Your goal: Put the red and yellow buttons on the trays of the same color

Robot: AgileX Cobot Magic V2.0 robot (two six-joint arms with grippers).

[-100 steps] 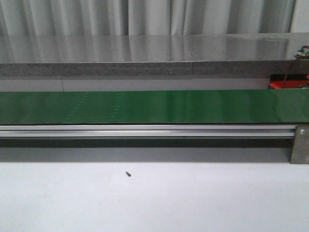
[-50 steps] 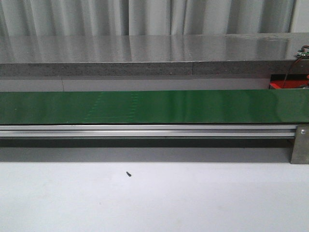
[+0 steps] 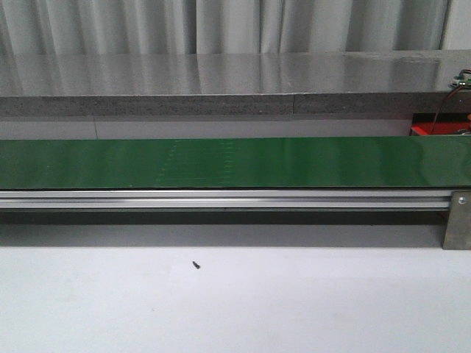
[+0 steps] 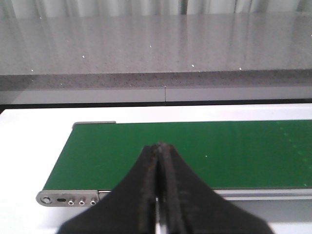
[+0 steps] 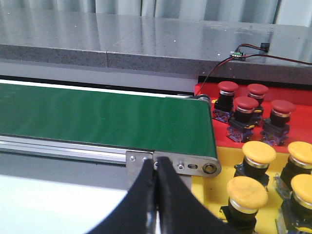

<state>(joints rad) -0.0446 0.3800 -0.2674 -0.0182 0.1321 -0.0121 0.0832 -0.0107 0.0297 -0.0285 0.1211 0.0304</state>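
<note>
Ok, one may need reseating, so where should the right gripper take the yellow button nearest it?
Probably take the yellow button by its round cap, coming straight down from above with the jaws across the rim. It stands upright with the cap on top, wider than the body beneath, and the neighbouring yellow buttons crowd its sides. The right gripper is shut and would have to open first.

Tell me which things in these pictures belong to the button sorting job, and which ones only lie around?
Belong to the job:
- red mushroom-head push buttons on the red tray
- yellow mushroom-head push buttons on the yellow tray
- green conveyor belt, with no button on it in any view
- left gripper and right gripper, both shut and holding nothing

Just lying about:
- small dark speck on the white table
- grey speckled stone counter
- thin wired connector
</note>
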